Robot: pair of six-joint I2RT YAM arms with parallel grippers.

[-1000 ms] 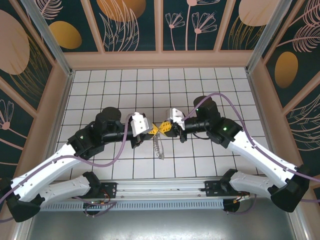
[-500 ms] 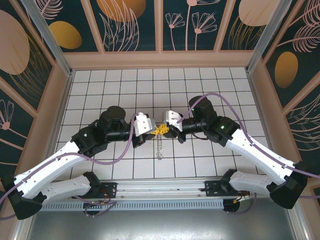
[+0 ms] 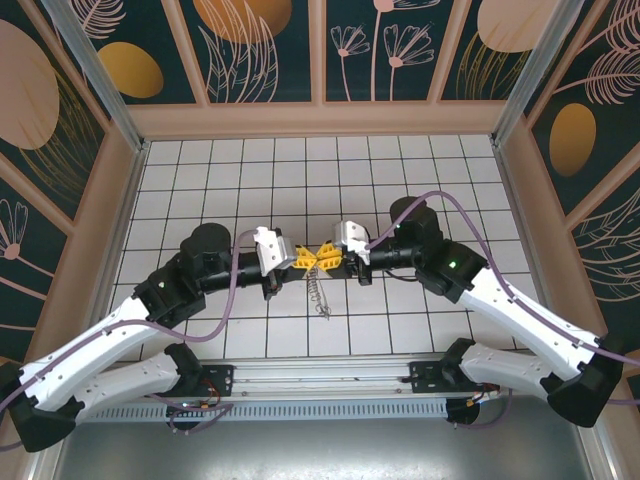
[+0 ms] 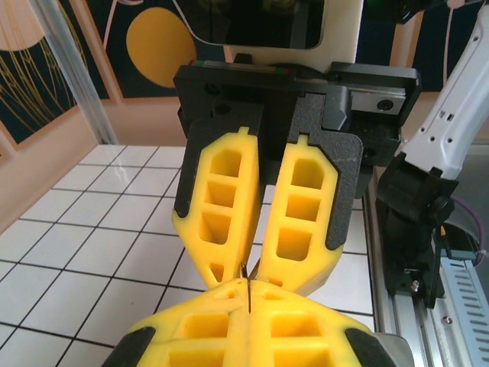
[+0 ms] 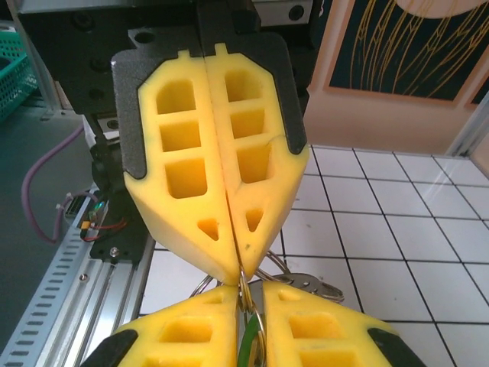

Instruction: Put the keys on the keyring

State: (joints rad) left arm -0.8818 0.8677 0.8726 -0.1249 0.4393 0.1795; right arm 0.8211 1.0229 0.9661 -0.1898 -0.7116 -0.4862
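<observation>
Top view: both arms reach inward over the tiled table (image 3: 400, 180), and the L gripper (image 3: 308, 259) and R gripper (image 3: 326, 257) meet tip to tip near table centre, raised off the surface. The keyring (image 3: 318, 295) hangs as a thin bumpy chain from just below the meeting pt, its lower end towards the near edge. Cannot tell from this view whether the end touches the tiles. R wrist cam: the L gripper (image 5: 235, 271) faces the lens, its yellow fingers (image 5: 183, 160) pressed together along the whole seam, with a thin metal wire coming out at the tips. Silver loops of the keyring (image 5: 302, 280) show just behind and beside those tips. The R gripper's (image 5: 248, 298) own fingers sit at the bottom edge with a narrow slot between them, and the key (image 5: 248, 348) shows as a green sliver pinched in that slot. L wrist cam: the L gripper (image 4: 248, 287) has its pads flush, with a hairline dark strip at the seam. The R gripper (image 4: 248, 267) opposite has fingers (image 4: 221, 206) near-parallel with a slim gap, tips converging onto the L tips. Which gripper carries the chain's weight: cannot tell.
</observation>
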